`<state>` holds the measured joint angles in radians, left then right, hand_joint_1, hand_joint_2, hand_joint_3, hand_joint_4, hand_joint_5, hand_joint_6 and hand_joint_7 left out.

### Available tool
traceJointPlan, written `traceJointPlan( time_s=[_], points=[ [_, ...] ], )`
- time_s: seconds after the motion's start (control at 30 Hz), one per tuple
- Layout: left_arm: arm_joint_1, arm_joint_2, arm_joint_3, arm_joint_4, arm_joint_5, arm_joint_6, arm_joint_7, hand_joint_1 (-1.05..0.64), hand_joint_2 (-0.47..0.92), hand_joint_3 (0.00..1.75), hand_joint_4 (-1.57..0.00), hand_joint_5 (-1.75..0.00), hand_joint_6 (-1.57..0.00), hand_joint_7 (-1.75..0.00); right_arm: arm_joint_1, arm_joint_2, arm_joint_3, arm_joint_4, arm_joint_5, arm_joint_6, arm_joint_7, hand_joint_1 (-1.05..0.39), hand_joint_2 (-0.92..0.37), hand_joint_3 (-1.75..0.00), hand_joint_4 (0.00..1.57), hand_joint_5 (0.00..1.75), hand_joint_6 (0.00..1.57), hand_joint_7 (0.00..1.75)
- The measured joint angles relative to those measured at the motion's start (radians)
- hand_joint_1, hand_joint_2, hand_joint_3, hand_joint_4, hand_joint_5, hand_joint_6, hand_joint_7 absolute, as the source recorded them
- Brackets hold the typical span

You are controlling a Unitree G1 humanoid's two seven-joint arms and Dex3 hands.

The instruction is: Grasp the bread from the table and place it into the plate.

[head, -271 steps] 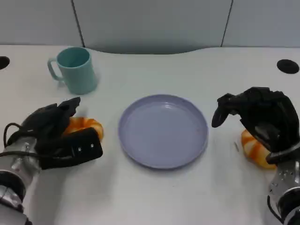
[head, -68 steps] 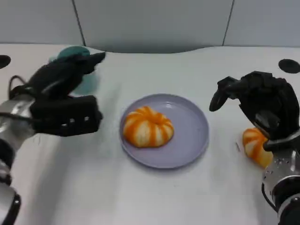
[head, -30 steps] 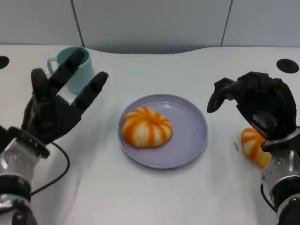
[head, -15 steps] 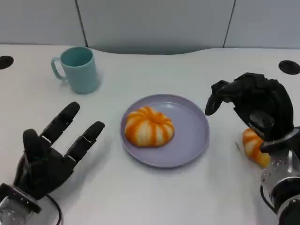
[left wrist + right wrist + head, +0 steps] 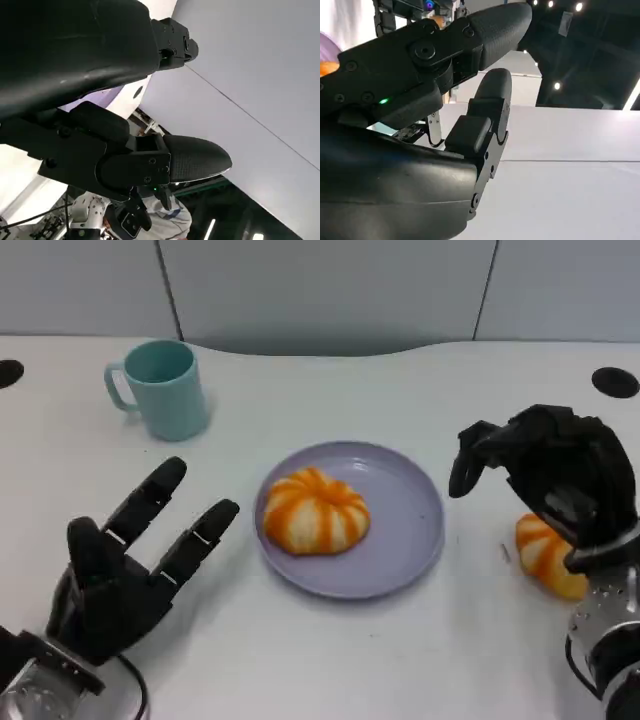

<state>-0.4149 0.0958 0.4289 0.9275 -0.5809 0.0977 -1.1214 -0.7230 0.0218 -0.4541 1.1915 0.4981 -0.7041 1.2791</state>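
On the white table [image 5: 330, 660], near its middle, a round lavender plate [image 5: 410, 540] with a raised rim, carrying a bread [image 5: 315, 511] on its left half: a round, domed bun, ridged like a pumpkin, with orange bands running from a shallow dimple at the centre out to the edge and pale cream stripes between them, lying wholly inside the rim. Near the table's right edge, well apart from the plate, a second bread [image 5: 545, 555] of the same orange-and-cream striping, partly hidden behind the right hand. Toward the table's far left corner, an upright teal mug [image 5: 165, 388] with its handle turned to the left edge. At the near left corner, the left hand [image 5: 125, 575] raised palm up, fingers spread wide and straight, pointing toward the plate and holding nothing, clear of plate and mug alike. At the right, the right hand [image 5: 555, 475] arched over the second bread, fingers curled downward and forward with gaps between them, gripping nothing visible; contact with the second bread beneath not possible to tell. In the left wrist view, black fingers [image 5: 165, 165] stretched out and apart against a grey wall panel.
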Motion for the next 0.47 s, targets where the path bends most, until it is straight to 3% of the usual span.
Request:
traceJointPlan(
  time_s=[0.1,0.47],
  points=[
    [0.0,-0.01,-0.002,-0.003,0.0,-0.001,0.0,-1.05,0.92,0.46,0.0,-0.58,-0.12,-0.2,0.0,-0.012,-0.002,0.0,0.001,0.005,0.013,-0.49,-0.9,0.0,0.7,1.4,0.98,0.38],
    [0.001,-0.041,-0.007,-0.009,0.0,-0.02,0.018,-1.05,0.92,0.46,0.0,-0.62,-0.1,-0.23,0.002,-0.032,-0.026,0.001,0.003,0.003,0.033,-0.5,-0.92,-0.03,0.68,1.38,0.99,0.39]
  ],
)
